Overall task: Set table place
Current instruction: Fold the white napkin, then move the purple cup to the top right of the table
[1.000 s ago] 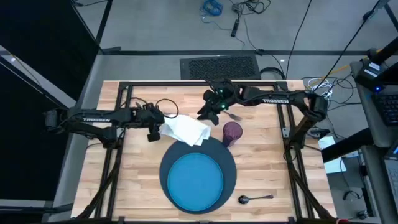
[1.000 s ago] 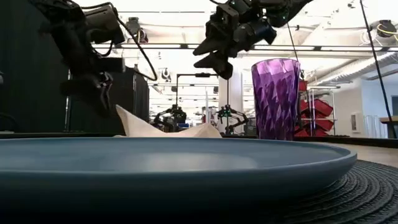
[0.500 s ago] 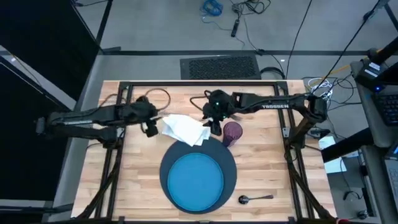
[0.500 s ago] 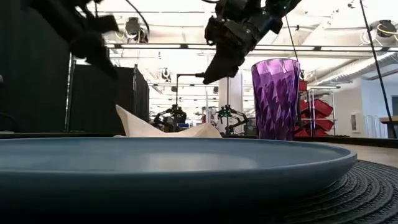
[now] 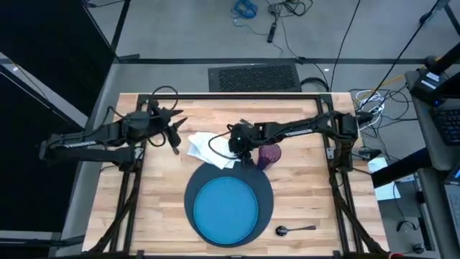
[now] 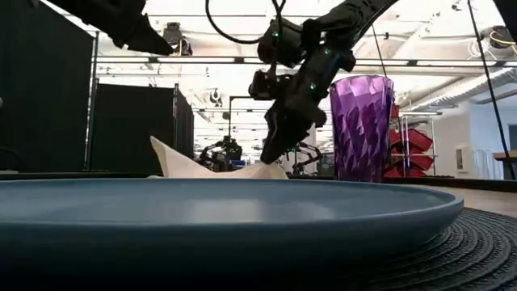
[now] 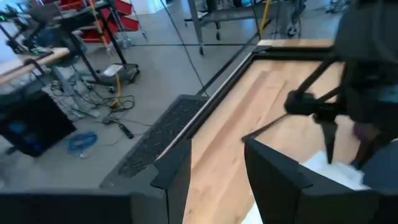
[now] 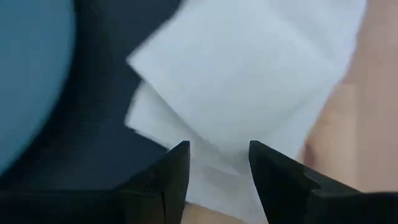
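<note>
— Light wooden planks with a black frame, that is the table (image 5: 302,180), and a grey floor with loose cables lies beyond its far edge. Where is the right gripper?

— Right gripper (image 5: 237,152) points down over the white napkin (image 5: 208,149). Its own wrist view shows the two dark fingers (image 8: 163,180) parted with a gap between them, the napkin (image 8: 261,81) filling the space past them and nothing gripped. From table height its tips (image 6: 271,153) come down to the napkin's (image 6: 194,166) top edge; contact or a hair above, I cannot tell.

— And around it?

— The napkin lies crumpled, its near edge overlapping the rim of the dark slate-blue charger (image 5: 192,188). A bright blue plate (image 5: 227,208) sits centred on that charger. Just beside the gripper, on its right-arm side, stands the purple cup (image 5: 268,154), upright, at the charger's far rim.

— The left one?

— Left gripper (image 5: 175,133) is raised, near the table's far left part, apart from the napkin. Its wrist view shows the fingers (image 7: 268,174) spread, holding nothing.

— Any cutlery?

— A dark spoon (image 5: 295,229) lies on the wood near the front edge, right of the charger.
</note>
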